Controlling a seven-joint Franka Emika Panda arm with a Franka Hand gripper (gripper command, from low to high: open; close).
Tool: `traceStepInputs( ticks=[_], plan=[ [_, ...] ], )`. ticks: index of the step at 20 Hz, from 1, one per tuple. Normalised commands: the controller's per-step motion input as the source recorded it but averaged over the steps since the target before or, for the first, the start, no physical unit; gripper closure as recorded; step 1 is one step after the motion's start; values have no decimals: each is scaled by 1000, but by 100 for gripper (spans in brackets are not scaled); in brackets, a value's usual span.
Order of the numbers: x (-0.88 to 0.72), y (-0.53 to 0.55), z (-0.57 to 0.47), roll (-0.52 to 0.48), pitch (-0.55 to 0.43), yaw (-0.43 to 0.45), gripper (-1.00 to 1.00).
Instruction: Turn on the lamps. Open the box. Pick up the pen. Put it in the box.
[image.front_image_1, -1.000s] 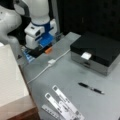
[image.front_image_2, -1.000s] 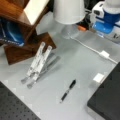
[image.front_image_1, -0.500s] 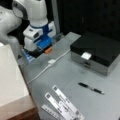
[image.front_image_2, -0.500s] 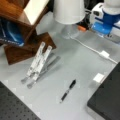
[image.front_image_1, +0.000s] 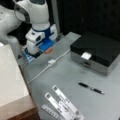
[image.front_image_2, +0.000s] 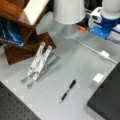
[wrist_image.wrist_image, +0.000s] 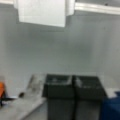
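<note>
One gripper (image.front_image_1: 37, 51), upper left in a front view, sits low near the table's back edge; wrist view shows its fingers (wrist_image.wrist_image: 60, 88) pressed together, gripping nothing. Pen (image.front_image_1: 90, 88) lies untouched lower right; box (image.front_image_1: 96, 53) lid down, right.

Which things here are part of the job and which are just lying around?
Job:
box, lid shut
pen, lying on the table in front of the box
hand, fingers together, holding nothing, down near the lamp base

Lying about:
white strips
wooden stand
white cable
</note>
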Motion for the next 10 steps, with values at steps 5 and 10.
traceStepInputs(
  ticks=[5,10],
  plan=[
    [-463,-77,-459,-55,-356,-10,100],
    [-541,-76,-444,-88,-354,45,100]
  ],
)
